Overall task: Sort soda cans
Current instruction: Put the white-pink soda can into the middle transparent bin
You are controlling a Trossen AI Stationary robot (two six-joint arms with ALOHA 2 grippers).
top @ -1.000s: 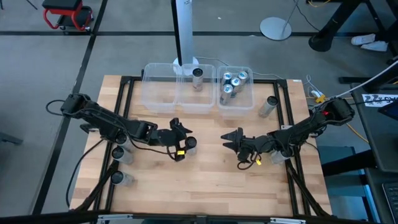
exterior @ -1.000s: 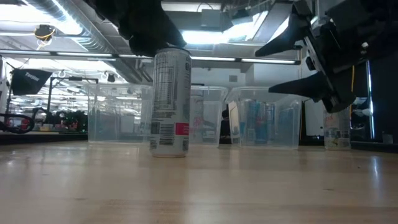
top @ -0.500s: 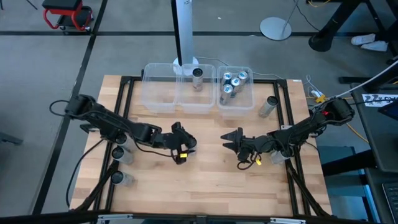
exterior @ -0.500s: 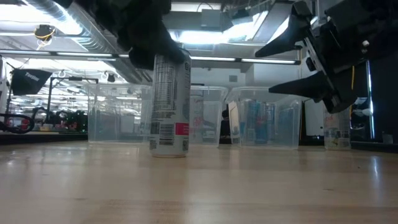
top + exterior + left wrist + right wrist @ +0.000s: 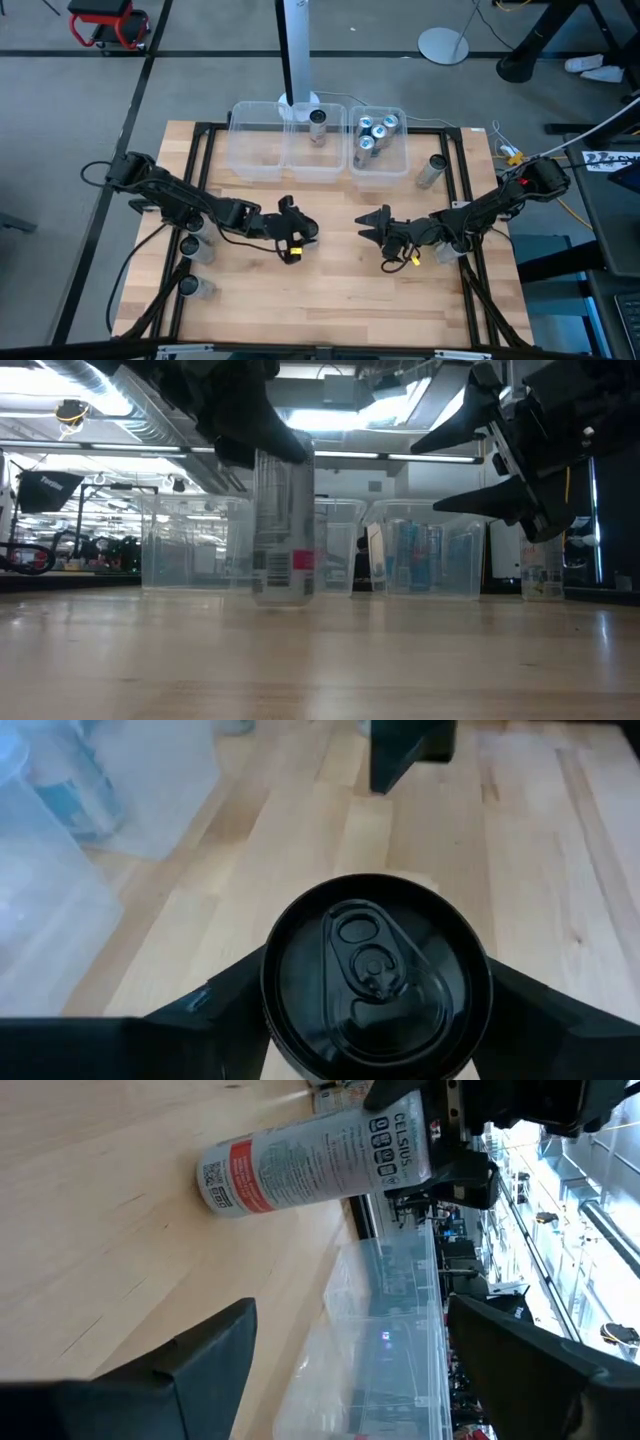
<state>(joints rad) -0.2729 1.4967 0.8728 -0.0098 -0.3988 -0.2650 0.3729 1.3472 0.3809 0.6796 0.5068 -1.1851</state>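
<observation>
Left gripper (image 5: 375, 1050) clamps the dark-topped soda can (image 5: 375, 975) mid-table, seemingly just lifting; right gripper (image 5: 374, 226) waits wide open nearby; next, carry to a bin (image 5: 262, 152).

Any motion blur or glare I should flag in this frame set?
Low view: the dark-topped can under the left hand is smeared by motion blur, and bright ceiling lights glare behind it. Left wrist view: that can's top is sharp, the clear bin soft. Right wrist view: the can's label reads crisply.
</observation>
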